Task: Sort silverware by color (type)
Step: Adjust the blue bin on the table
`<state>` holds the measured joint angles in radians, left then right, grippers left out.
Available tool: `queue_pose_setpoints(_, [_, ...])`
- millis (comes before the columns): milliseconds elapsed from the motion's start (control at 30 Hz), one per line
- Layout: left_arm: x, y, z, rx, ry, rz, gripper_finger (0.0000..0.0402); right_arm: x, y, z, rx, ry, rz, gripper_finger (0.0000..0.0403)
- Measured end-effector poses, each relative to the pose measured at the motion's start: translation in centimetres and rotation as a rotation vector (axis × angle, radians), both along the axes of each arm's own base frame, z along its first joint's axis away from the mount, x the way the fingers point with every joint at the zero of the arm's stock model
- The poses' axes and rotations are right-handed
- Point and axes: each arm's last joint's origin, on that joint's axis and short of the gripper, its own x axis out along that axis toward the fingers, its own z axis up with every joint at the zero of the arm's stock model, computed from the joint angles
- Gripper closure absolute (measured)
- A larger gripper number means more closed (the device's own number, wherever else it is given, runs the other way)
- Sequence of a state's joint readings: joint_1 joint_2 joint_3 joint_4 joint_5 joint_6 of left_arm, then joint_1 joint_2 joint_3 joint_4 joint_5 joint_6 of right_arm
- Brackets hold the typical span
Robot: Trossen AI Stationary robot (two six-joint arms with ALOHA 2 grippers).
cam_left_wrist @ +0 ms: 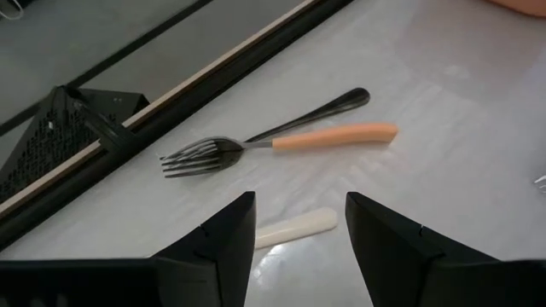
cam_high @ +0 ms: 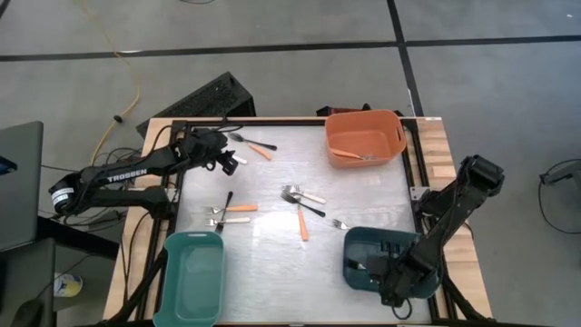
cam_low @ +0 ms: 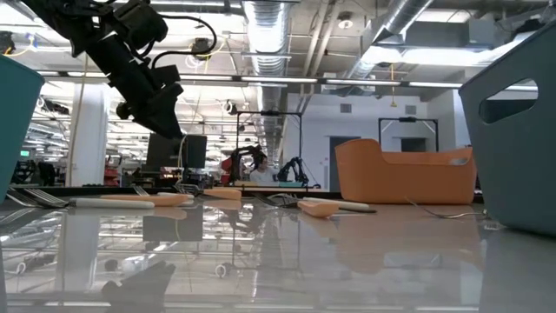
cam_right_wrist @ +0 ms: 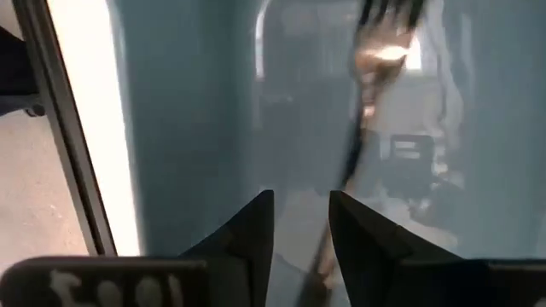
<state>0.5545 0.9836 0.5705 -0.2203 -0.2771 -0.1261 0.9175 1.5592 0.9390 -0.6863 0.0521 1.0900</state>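
Right end effector (cam_right_wrist: 299,223) over black-handled fork (cam_right_wrist: 380,60)

Orange bin (cam_high: 365,136) sitting at one o'clock; light teal bin (cam_high: 194,277) at seven; dark teal bin (cam_high: 381,254) at five. Silverware (cam_high: 302,207) showing orange, white, black handles on glossy white desk (cam_high: 272,254).

Even overhead ceiling lighting, bright, with soft short shadows on the bench (cam_high: 272,254), strong mirror glare off its glossy top in the low view, motion blur and smeared highlights on the fork (cam_right_wrist: 375,60) in the right wrist view, left wrist view sharp, near fingers slightly soft.
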Motion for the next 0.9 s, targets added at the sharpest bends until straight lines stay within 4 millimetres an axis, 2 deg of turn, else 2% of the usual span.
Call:
queue_pose_setpoints(200, [0.0,0.0,0.0,0.0,-0.001,0.001,0.0233,-1.0,2.8,-1.5,0.083,-0.009,-0.047,0.0284])
queue_pose_setpoints(367, [0.0,0.0,0.0,0.0,-0.001,0.002,0.0233,-1.8,4.4,-1.9,0.161,0.0,-0.127,0.0285])
queue_pose_setpoints(633, [0.0,0.0,0.0,0.002,-0.001,0.004,0.0233,-2.6,5.5,-1.7,0.231,-0.006,-0.138,0.0285])
queue_pose_setpoints(900, [0.0,0.0,0.0,0.002,-0.001,0.004,0.0233,-2.9,5.6,-1.6,0.244,0.015,-0.115,0.0285])
